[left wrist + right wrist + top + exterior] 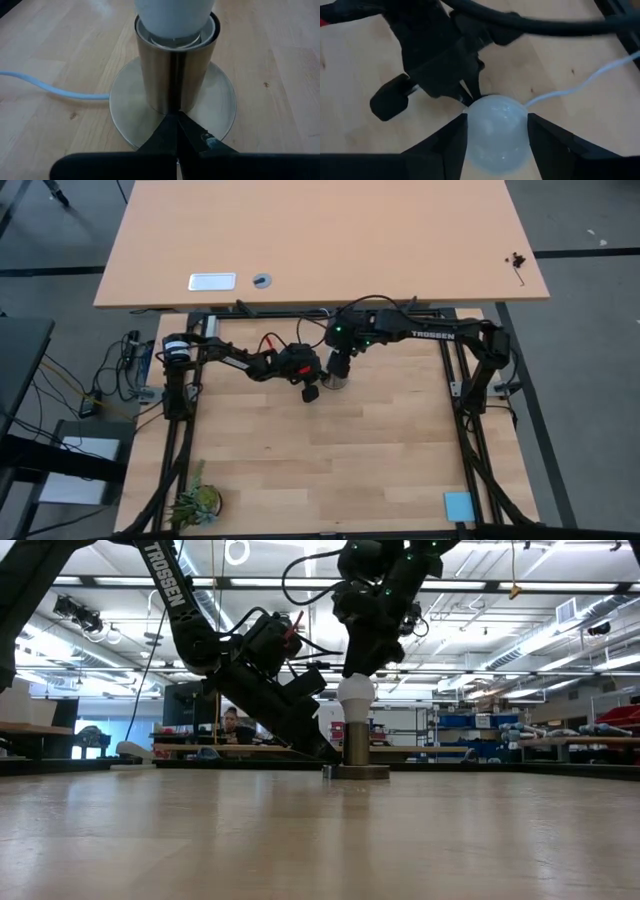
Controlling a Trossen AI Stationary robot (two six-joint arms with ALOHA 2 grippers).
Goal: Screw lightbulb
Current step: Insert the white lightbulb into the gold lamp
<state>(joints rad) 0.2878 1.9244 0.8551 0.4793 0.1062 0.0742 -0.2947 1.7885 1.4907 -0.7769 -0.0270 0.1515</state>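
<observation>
The white lightbulb (496, 131) stands upright with its narrow end in the grey metal socket (175, 70), which stands on its round base plate (125, 105) at the table's far middle (335, 378). A white cord (50, 90) runs from the socket across the wood. My right gripper (497, 142) comes down over the bulb (355, 692), one finger on each side of it. My left gripper (176, 131) is shut and slants down from the table's left to the base plate (360, 772). My left gripper presses its shut fingertips (172, 125) down on the base plate's rim side nearest it, right at the foot of the socket's tube. It comes slanting down from the table's left. The base lies flat on the table. My right gripper pinches the bulb's round upper part (472, 127) between its two fingers (451, 142), one on either side. The fingers come from above, pointing steeply down. The bulb stands upright, its lower end in the socket.
A small potted plant (195, 505) stands at the near left corner and a blue square (458, 505) lies at the near right. A second tabletop (320, 240) lies beyond the far edge. A person (232, 725) sits in the room behind.
</observation>
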